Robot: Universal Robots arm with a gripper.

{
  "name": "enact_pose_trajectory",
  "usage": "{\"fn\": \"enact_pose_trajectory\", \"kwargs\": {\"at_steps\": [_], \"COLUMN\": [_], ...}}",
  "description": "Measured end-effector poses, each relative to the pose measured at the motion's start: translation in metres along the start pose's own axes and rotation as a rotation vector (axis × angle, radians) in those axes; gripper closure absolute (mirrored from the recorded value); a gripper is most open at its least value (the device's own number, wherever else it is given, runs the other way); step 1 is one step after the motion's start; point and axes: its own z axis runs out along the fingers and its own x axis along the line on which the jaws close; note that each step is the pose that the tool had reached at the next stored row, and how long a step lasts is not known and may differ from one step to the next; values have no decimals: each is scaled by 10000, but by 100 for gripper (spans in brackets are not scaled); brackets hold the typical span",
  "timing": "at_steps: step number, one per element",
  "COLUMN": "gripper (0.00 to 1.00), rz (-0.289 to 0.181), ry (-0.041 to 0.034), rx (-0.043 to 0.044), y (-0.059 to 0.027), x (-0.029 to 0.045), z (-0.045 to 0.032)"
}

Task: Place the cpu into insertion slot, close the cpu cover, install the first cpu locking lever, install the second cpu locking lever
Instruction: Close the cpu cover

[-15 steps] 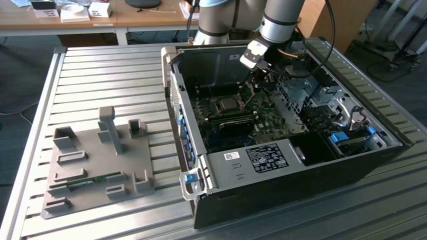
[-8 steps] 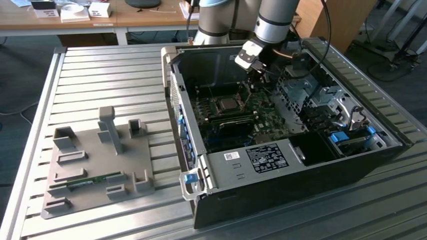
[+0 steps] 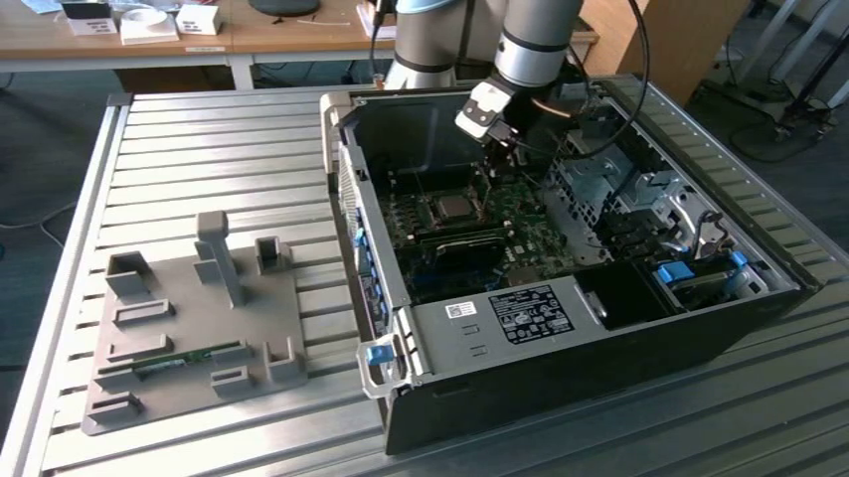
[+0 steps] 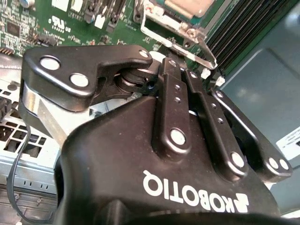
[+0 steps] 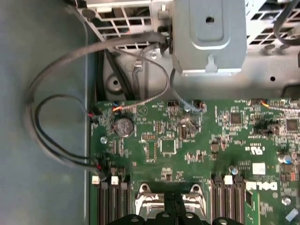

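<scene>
The claw (image 4: 176, 65) hangs inside the open computer case (image 3: 743, 328), low over the green circuit board (image 5: 197, 150). In the second wrist view its fingers (image 4: 172, 101) look drawn together, and nothing shows between them, so it seems to carry nothing.

The chip (image 4: 187, 4) lies just beyond the fingertips, its pale top sitting flat in the socket. The metal cover (image 4: 173, 30) frames it, closer to the claw than the chip is. I cannot tell whether the cover is fully down. A thin wire lever (image 4: 206, 49) juts out right beside the fingertips, unlatched by the look of it. In the exterior view the chip (image 3: 451, 207) sits below the claw (image 3: 507, 159), a little apart.

The likely trouble is that lever. It is thin and springy, and closed fingers pushing on it could slide off and strike the board or the dark memory slots (image 4: 243, 23) next to it. If the cover is not flat, forcing the lever could skew the chip and bend the socket contacts. Loose cables (image 5: 61, 140) behind the claw could also snag the arm.
</scene>
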Motion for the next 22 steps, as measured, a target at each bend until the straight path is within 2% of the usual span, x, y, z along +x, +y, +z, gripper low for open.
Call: {"fn": "enact_pose_trajectory", "kwargs": {"at_steps": [6, 13, 16, 22], "gripper": [89, 89, 89, 89], "rz": [4, 4, 6, 5], "ry": [1, 0, -1, -2], "rx": [-11, -11, 39, 60], "y": [-96, -100, -100, -101], "x": [-2, -2, -2, -2], "z": [1, 1, 2, 2]}}
